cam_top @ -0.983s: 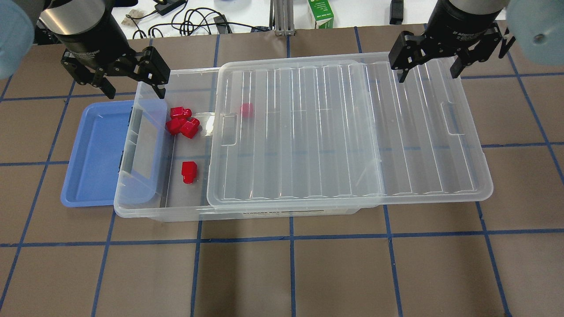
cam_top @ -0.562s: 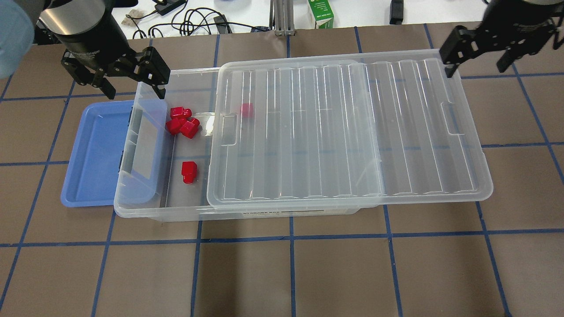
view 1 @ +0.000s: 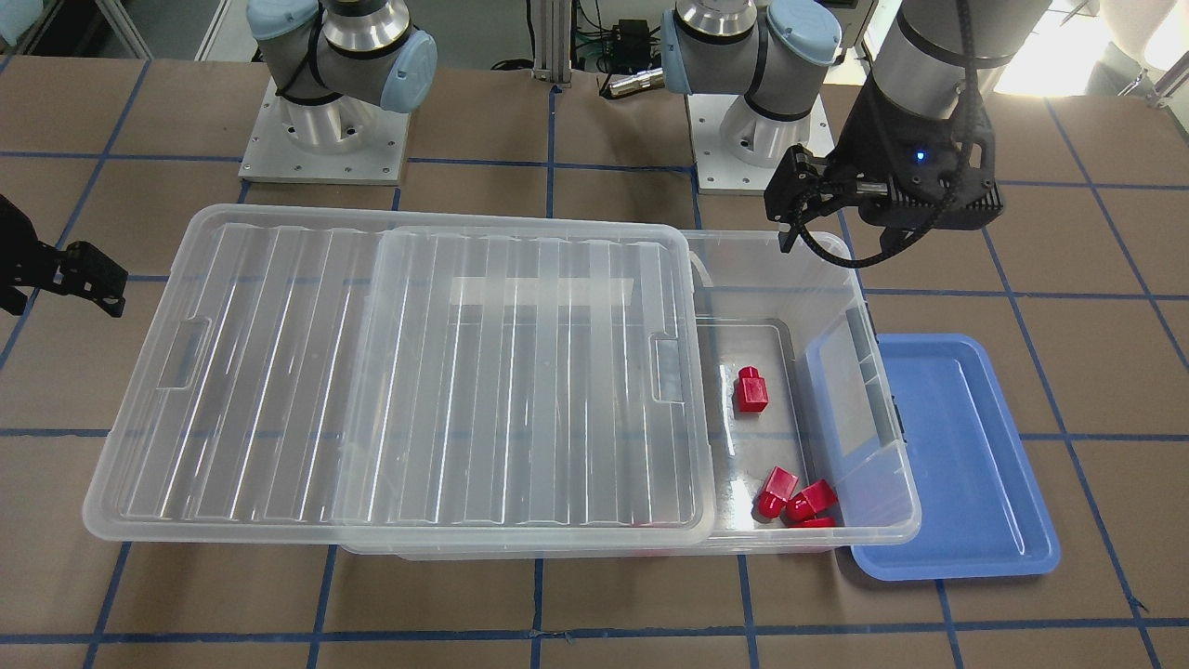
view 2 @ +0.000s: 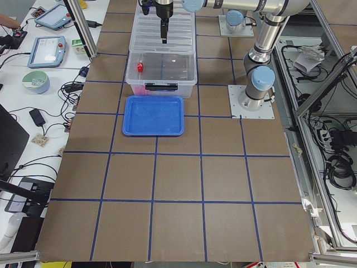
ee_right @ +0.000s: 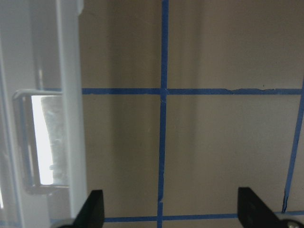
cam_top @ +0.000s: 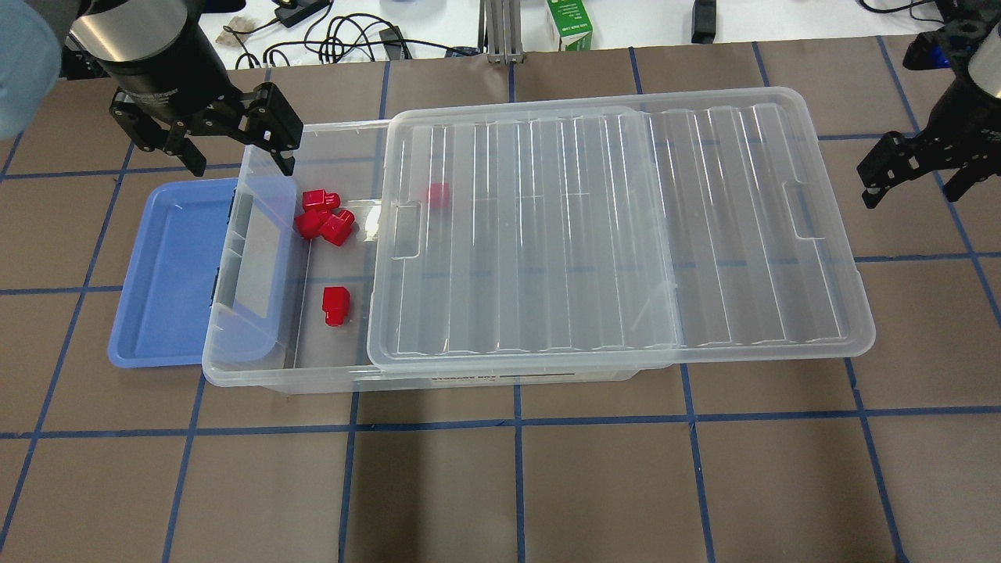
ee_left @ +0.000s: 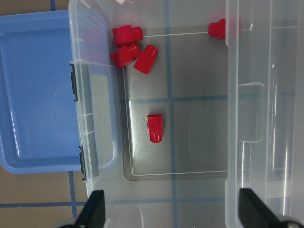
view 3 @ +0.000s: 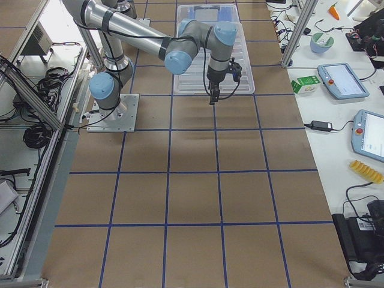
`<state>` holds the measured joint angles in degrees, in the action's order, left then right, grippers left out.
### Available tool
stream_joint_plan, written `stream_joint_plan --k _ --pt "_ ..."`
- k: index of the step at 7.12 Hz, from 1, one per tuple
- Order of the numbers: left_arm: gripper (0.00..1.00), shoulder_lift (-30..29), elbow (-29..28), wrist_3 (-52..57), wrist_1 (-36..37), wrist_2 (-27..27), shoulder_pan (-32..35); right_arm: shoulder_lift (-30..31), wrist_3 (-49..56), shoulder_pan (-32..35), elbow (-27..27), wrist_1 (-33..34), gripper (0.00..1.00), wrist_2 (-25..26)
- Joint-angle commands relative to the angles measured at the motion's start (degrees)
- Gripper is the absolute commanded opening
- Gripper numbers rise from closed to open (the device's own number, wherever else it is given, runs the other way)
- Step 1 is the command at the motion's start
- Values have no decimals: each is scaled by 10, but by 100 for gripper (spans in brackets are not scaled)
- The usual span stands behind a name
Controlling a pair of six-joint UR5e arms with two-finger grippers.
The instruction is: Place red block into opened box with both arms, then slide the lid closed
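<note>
The lone red block (cam_top: 335, 304) (view 1: 751, 389) (ee_left: 155, 128) lies on the floor of the clear box (cam_top: 235, 381), in its uncovered left end. The ribbed clear lid (cam_top: 618, 234) (view 1: 372, 372) covers the rest of the box and overhangs its right end. My left gripper (cam_top: 238, 163) (view 1: 878, 232) (ee_left: 173, 213) hangs open and empty above the box's far left corner. My right gripper (cam_top: 911, 188) (ee_right: 173, 213) is open and empty over bare table just past the lid's right end.
A bunch of red blocks (cam_top: 323, 216) sits at the box's far left, and one more (cam_top: 438, 195) under the lid's edge. A blue tray (cam_top: 164, 274) lies against the box's left end. A green carton (cam_top: 569, 23) and cables lie beyond the table.
My right gripper has moved from above the lid's far right part out to the right and nearer, off the lid. The left gripper, lid and blocks have not moved.
</note>
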<state>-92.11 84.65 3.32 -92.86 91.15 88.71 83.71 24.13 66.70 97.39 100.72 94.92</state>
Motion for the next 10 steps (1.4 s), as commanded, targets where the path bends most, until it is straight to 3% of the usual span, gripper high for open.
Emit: stream_joint_plan --k 1,3,6,10 --pt "100 -3 5 -2 1 1 1 -27 7 -8 9 14 100 18" --pt "100 -1 5 -2 1 0 1 -28 -14 -6 16 11 100 11" --pt "100 1 6 -2 1 0 1 -29 -16 6 26 19 100 -44" --pt "100 2 9 -2 1 -1 2 -23 -130 110 30 31 100 -54"
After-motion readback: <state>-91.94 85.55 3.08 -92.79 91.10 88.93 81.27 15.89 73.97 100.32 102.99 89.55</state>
